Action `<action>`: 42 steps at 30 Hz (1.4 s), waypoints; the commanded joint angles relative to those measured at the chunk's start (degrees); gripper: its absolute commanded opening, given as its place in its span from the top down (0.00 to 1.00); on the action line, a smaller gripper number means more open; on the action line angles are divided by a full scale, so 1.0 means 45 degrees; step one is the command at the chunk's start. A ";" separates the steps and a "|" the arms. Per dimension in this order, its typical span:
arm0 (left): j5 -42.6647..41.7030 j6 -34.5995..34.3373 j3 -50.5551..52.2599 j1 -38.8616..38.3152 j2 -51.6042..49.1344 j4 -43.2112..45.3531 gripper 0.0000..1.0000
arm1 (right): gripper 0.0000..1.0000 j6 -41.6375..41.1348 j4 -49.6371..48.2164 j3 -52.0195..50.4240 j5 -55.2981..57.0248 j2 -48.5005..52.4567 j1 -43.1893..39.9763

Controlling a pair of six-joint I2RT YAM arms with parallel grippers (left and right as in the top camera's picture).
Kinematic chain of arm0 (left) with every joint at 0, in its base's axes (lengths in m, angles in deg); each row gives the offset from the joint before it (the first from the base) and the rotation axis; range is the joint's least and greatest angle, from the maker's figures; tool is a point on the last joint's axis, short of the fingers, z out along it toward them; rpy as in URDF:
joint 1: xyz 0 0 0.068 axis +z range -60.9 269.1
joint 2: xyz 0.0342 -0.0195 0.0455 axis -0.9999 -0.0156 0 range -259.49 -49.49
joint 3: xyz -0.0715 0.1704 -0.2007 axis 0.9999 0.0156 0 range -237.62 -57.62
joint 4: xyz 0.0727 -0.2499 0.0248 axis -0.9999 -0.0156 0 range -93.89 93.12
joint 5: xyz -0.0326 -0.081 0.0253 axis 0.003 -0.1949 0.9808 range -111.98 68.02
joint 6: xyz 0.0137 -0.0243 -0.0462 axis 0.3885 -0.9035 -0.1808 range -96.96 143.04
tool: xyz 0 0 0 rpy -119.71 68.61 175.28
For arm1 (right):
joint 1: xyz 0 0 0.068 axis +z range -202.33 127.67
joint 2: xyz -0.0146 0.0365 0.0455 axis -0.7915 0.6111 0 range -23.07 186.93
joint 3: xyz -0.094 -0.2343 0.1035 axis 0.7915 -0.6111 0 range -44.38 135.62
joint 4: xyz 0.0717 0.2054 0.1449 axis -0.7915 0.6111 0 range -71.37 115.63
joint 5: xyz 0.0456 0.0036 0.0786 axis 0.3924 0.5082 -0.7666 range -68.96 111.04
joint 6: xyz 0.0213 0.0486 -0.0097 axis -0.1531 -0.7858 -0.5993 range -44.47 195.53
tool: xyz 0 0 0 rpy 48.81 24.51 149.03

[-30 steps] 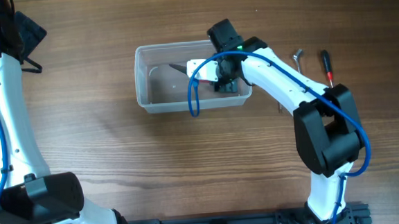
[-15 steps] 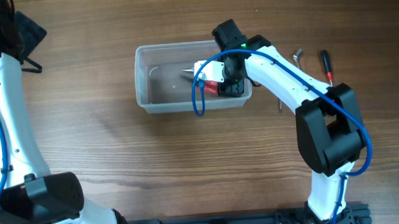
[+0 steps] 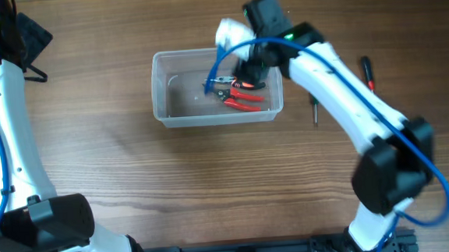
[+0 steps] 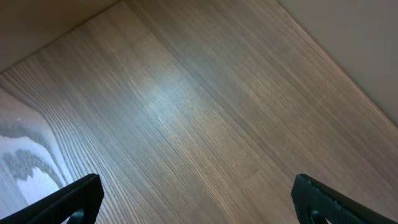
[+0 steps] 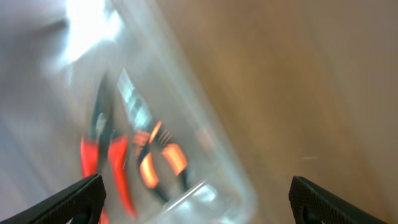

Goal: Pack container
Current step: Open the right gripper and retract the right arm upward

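The clear plastic container (image 3: 160, 91) stands at mid-table. Red-handled pliers (image 3: 243, 101) lie on its floor at the right end, beside a second tool with orange and black handles (image 3: 245, 84). My right gripper (image 3: 246, 76) hangs open above that end with nothing in it. In the blurred right wrist view the container's wall (image 5: 205, 155), the red pliers (image 5: 102, 155) and the orange tool (image 5: 158, 158) show below the open right gripper (image 5: 199, 205). My left gripper (image 4: 199, 205) is open over bare wood at the far left.
A red-handled screwdriver (image 3: 368, 72) and a small thin tool (image 3: 314, 109) lie on the table right of the container, partly under the right arm. The left arm (image 3: 6, 131) runs down the left edge.
The right gripper opened and let go of the red pliers, which now lie in the container. The right arm rose. The left arm stayed still.
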 commanded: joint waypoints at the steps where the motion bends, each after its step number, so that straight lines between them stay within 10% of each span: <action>1: -0.0019 0.0058 -0.0117 0.0068 0.0053 0.0000 0.00 | 0.05 -0.3682 -0.0287 0.1180 0.0121 -0.1554 -0.0510; 7: -0.0019 0.0058 -0.0117 0.0068 0.0053 0.0000 0.00 | 0.00 -0.6232 -0.0476 0.1214 0.0121 -0.2220 -0.1734; 42: -0.0019 0.0058 -0.0117 0.0068 0.0053 0.0000 0.00 | 0.05 -0.6159 0.0219 0.1171 0.0126 -0.2195 -0.2871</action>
